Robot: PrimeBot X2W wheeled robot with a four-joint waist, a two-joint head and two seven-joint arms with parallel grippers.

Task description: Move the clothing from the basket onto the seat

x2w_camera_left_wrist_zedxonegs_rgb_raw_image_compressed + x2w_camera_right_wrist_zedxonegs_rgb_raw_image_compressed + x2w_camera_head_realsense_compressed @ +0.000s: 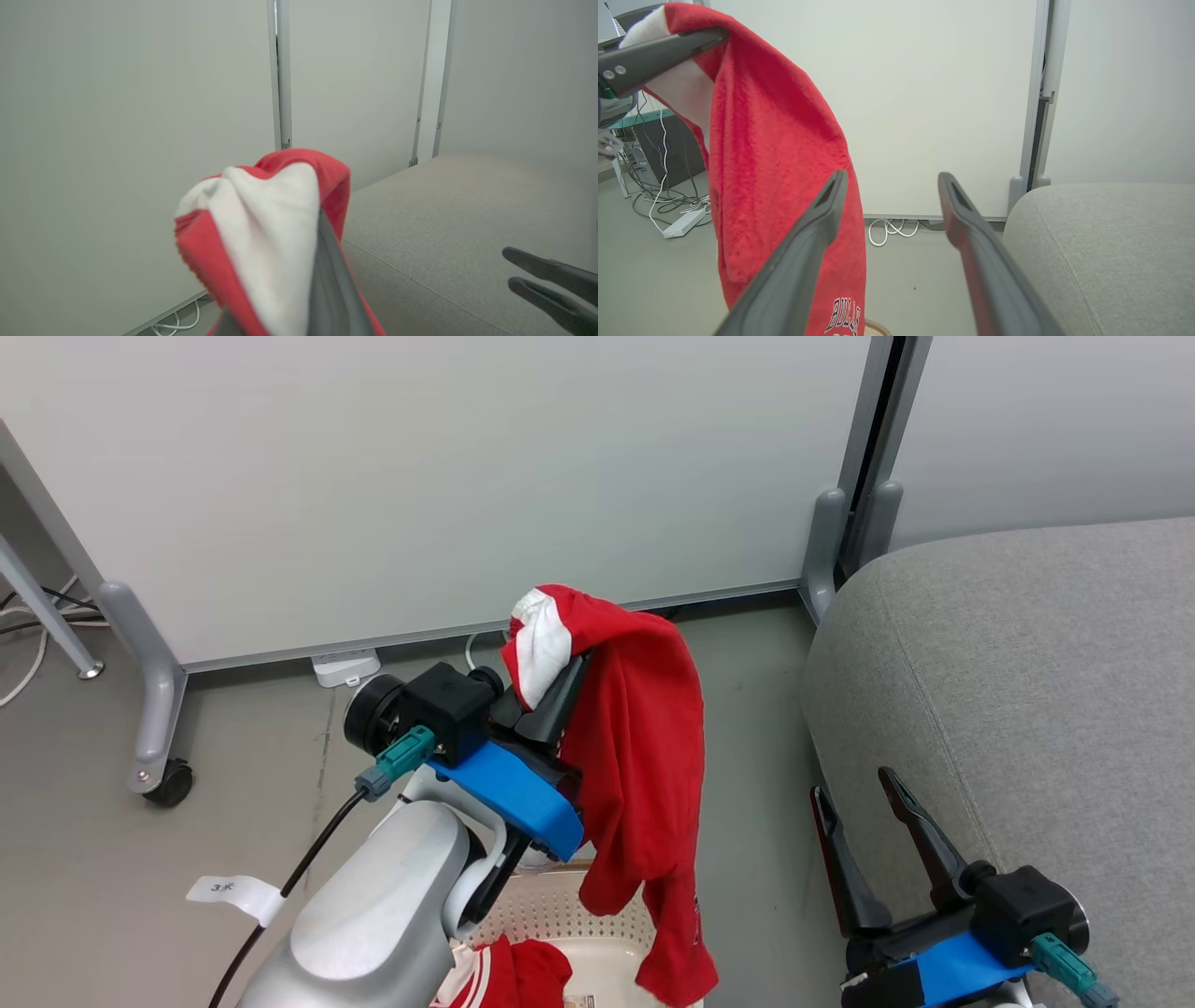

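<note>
Head view, clothing (644,747) hanging from left tool (571,677)

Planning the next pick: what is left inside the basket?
One red garment with white stripes lies in the basket. The left forearm and the hanging red garment cover the rest, so more clothing cannot be ruled out.

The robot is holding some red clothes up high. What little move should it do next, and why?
Probably swing the left pincer to the robot's right, toward the grey seat. It is shut on the red clothing, which hangs beside the seat with its bottom end over the basket, so it isn't above the seat yet.
</note>
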